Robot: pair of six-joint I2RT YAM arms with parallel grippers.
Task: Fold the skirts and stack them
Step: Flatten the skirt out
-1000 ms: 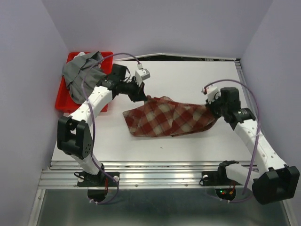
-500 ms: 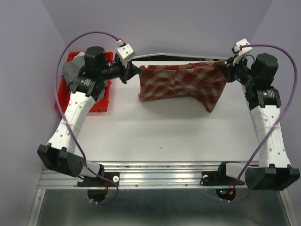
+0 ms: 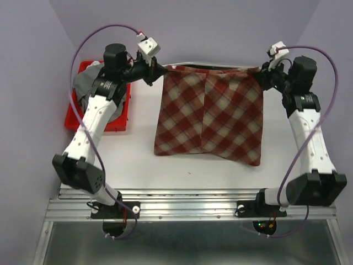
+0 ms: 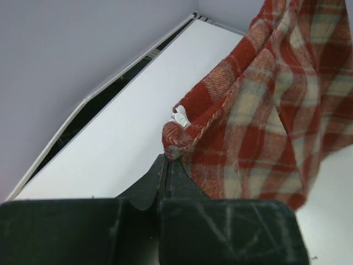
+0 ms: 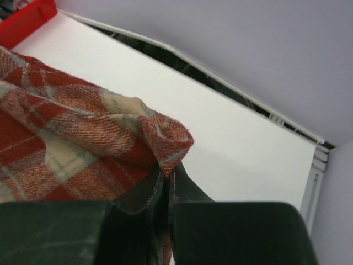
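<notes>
The plaid skirt (image 3: pixel 207 118) has been lifted and spread — top corners clamped by left gripper (image 3: pixel 161 72) and right gripper (image 3: pixel 263 75); ready to be laid flat.

The white table (image 3: pixel 138 165) carries a red tray (image 3: pixel 116 125) at its far left corner (a grey skirt (image 3: pixel 83 88) is heaped in it). A plaid skirt (image 3: pixel 207 118) hangs over the table's middle; whether its lower hem rests on the surface cannot be told.
</notes>
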